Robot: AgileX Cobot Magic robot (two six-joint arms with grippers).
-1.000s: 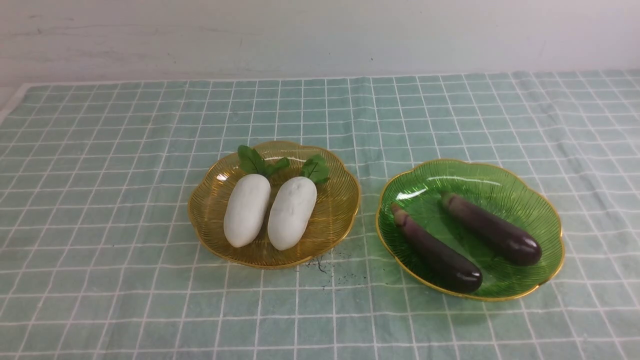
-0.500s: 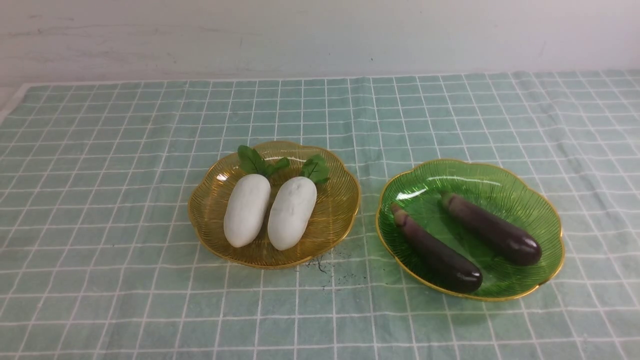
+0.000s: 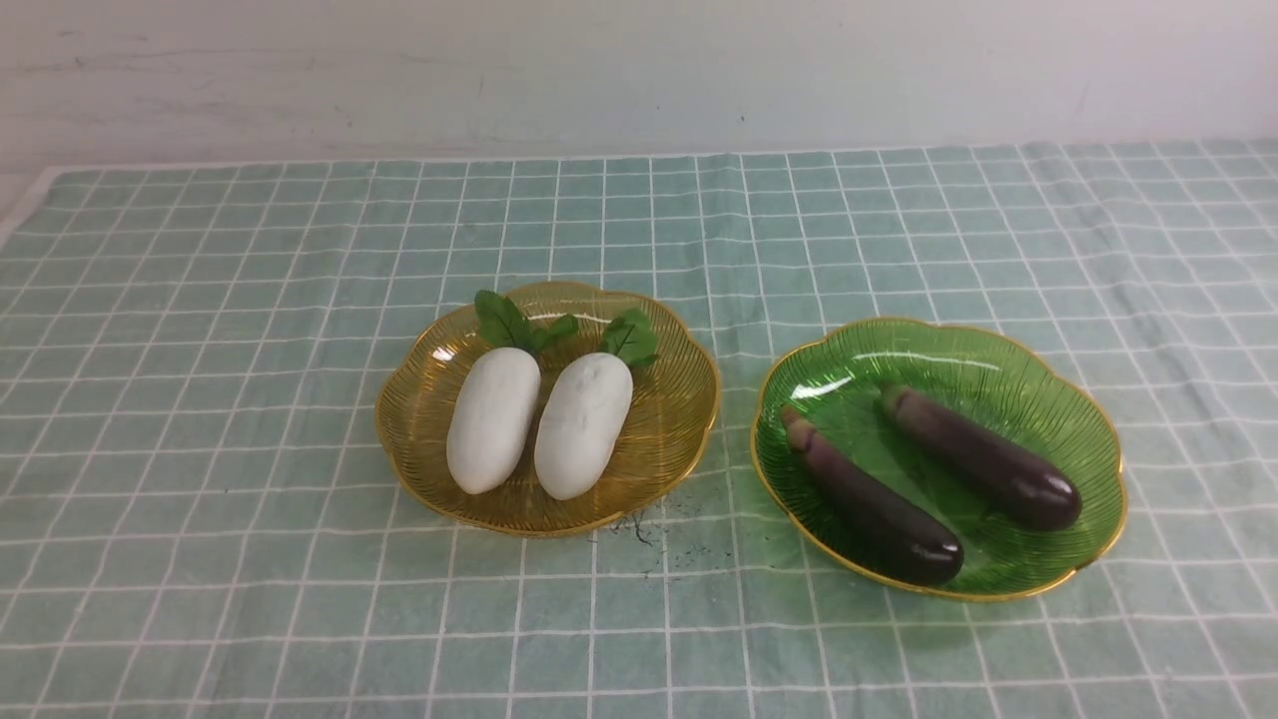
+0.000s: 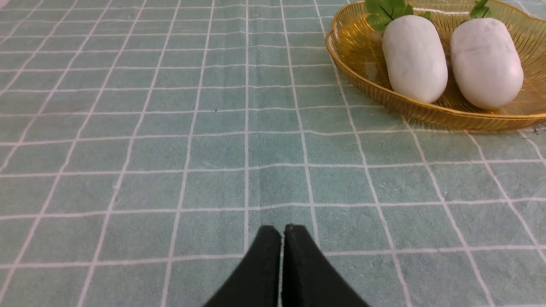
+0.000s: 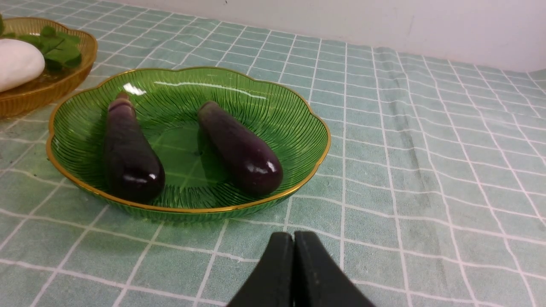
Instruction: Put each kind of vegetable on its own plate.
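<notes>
Two white radishes [image 3: 492, 419] [image 3: 583, 425] with green leafy tops lie side by side in the amber plate [image 3: 419, 399] left of centre. Two dark-purple eggplants [image 3: 874, 509] [image 3: 983, 459] lie in the green plate [image 3: 1088, 439] on the right. Neither arm shows in the front view. My left gripper [image 4: 281, 230] is shut and empty over the cloth, well short of the amber plate [image 4: 349, 55] and its radishes [image 4: 413, 57]. My right gripper [image 5: 293, 236] is shut and empty, just short of the green plate [image 5: 298, 111] holding the eggplants [image 5: 128, 153] [image 5: 241, 147].
A green checked cloth [image 3: 200, 300] covers the table up to a white wall [image 3: 639, 70] at the back. A dark smudge [image 3: 644, 529] marks the cloth just in front of the amber plate.
</notes>
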